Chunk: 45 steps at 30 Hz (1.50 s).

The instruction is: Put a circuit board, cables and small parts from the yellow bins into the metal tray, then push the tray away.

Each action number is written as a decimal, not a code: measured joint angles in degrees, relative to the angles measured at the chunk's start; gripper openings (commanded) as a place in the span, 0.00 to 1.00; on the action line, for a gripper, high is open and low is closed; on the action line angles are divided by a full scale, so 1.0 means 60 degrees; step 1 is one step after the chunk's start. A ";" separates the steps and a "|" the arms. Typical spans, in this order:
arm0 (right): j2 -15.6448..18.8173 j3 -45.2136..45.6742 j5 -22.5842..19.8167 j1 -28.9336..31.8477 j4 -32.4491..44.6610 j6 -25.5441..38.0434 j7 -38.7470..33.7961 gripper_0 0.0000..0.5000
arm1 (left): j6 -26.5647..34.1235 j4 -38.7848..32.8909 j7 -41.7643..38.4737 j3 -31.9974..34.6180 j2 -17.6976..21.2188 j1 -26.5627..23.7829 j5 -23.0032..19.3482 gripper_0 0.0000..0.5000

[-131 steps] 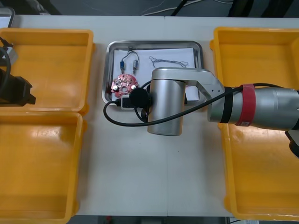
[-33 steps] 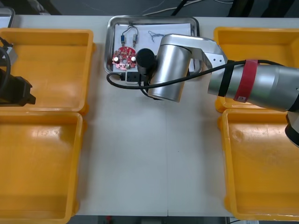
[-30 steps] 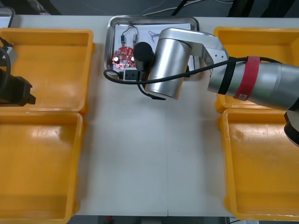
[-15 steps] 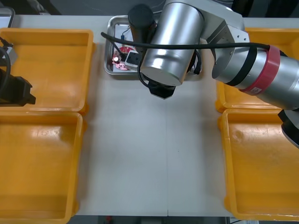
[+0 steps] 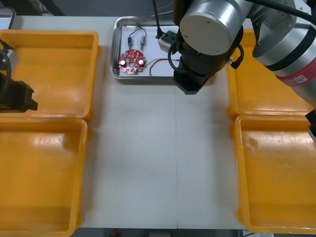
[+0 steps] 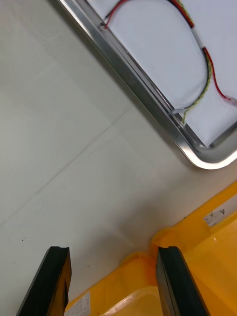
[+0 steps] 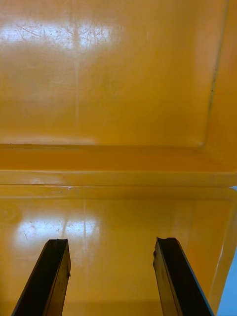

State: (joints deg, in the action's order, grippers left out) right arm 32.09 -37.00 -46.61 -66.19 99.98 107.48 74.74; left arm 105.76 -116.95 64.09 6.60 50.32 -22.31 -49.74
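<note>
- Light table (image 5: pixel 148 163) below you, yellow bins (image 5: pixel 44 163) down both sides.
- Your tray (image 5: pixel 143 80) sits at the far edge between the far bins, white inside.
- Board (image 5: pixel 132 63) lies in the tray's left part, blue-white cable (image 5: pixel 131 39) just beyond it.
- Red-yellow cable (image 6: pixel 205 74) curls across the white, from beside the board to the tray's near right corner.
- Your right gripper (image 6: pixel 112 284) hangs by that corner, fingers apart, empty.
- Your left gripper (image 7: pixel 111 281) hovers over the left bins, fingers spread, empty.
</note>
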 measured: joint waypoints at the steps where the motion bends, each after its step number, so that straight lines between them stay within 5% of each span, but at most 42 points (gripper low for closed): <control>1: 0.0084 0.0098 0.0000 0.0101 0.0115 0.0012 -0.0170 1.00 | 0.0000 0.0000 0.0000 0.0000 0.0000 0.0000 0.0000 1.00; 20: 0.1968 0.3062 -0.1230 0.2496 0.1362 0.0369 -0.1274 1.00 | 0.0000 -0.0004 0.0000 0.0000 0.0000 0.0002 0.0001 1.00; 34: 0.3382 0.4719 -0.1392 0.4383 0.2291 0.0383 -0.1884 1.00 | 0.0001 -0.0005 0.0000 0.0001 0.0000 0.0003 0.0002 1.00; 45: 0.3931 0.6265 -0.1449 0.5888 0.2366 0.0384 -0.1893 1.00 | 0.0001 -0.0005 0.0000 0.0001 0.0000 0.0004 0.0002 1.00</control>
State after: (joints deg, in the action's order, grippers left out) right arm 55.67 0.58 -55.30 -30.86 114.18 109.79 63.39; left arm 105.76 -116.99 64.09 6.61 50.32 -22.29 -49.73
